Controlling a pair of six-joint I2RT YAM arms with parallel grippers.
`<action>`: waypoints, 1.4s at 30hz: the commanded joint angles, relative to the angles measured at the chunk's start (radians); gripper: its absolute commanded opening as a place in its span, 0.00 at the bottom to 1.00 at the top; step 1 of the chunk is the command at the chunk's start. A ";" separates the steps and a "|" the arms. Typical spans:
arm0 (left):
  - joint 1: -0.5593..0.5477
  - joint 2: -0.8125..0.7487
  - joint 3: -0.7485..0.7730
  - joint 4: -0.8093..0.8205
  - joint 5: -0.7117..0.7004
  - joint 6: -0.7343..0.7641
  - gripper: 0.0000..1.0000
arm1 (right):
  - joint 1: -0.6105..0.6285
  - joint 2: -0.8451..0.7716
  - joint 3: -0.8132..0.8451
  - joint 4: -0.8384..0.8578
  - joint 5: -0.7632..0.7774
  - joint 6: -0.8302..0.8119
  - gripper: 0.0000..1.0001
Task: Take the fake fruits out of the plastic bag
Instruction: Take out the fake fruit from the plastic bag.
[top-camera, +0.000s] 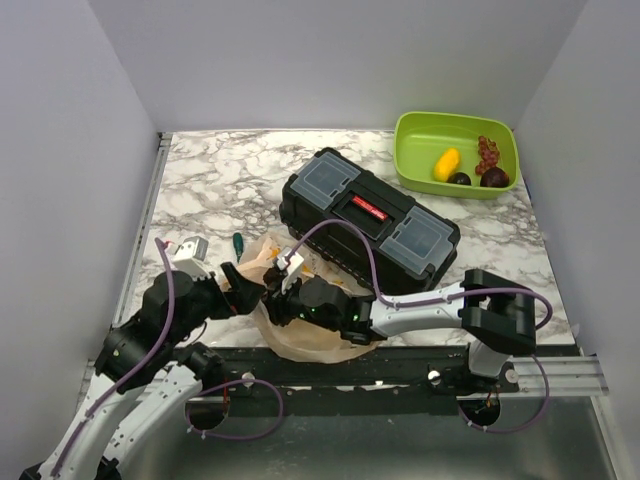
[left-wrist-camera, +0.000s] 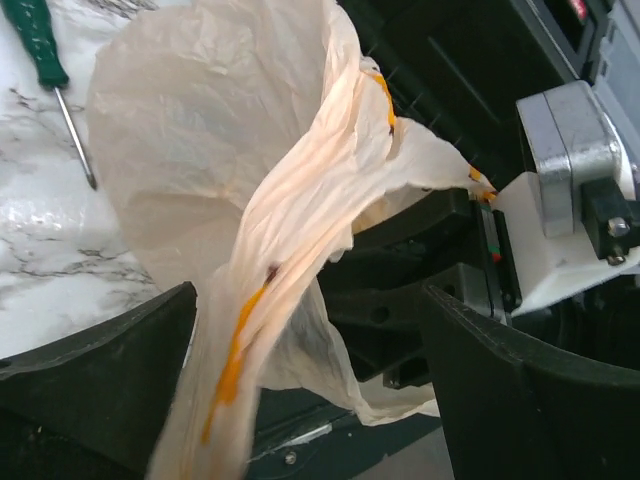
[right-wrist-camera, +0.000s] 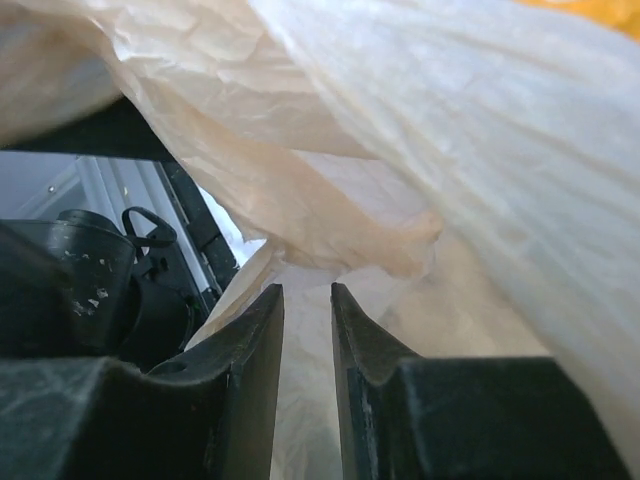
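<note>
Left wrist view shows the left gripper (left-wrist-camera: 310, 300) with its fingers standing wide apart. A long fold of the plastic bag (left-wrist-camera: 230, 150) hangs loose between them and neither finger presses it. My reading is that this hand has let the film go, or is placing itself for a new hold.

In the right wrist view the right gripper (right-wrist-camera: 307, 290) has only a narrow slit between its fingers. The crinkled film lies just beyond the tips, and nothing is pinched in the slit as far as I can see.

From above, the bag lies just in front of the black toolbox (top-camera: 370, 222), at its near left corner, and both grippers meet over it. It looks limp and flat, with no round bulge, so it is probably empty, though its inside is hidden.

The fake fruits (top-camera: 494, 177), one yellow and two dark ones, are well behind the toolbox to its right. They rest in the green bowl (top-camera: 402, 165) beside a bunch of red grapes (top-camera: 488, 152). The task seems nearly finished.

A green screwdriver (left-wrist-camera: 40, 45) lies left of the toolbox, near the bag and apart from both hands.
</note>
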 joint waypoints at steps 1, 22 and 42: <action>0.003 -0.109 -0.049 0.011 0.022 -0.107 0.90 | 0.002 -0.031 -0.038 0.038 0.040 0.048 0.29; 0.003 0.036 -0.158 0.229 -0.196 -0.162 0.74 | 0.000 -0.061 -0.087 0.061 0.047 0.057 0.29; 0.003 -0.005 -0.173 0.206 -0.091 0.013 0.28 | -0.001 0.001 -0.054 0.025 0.142 0.028 0.35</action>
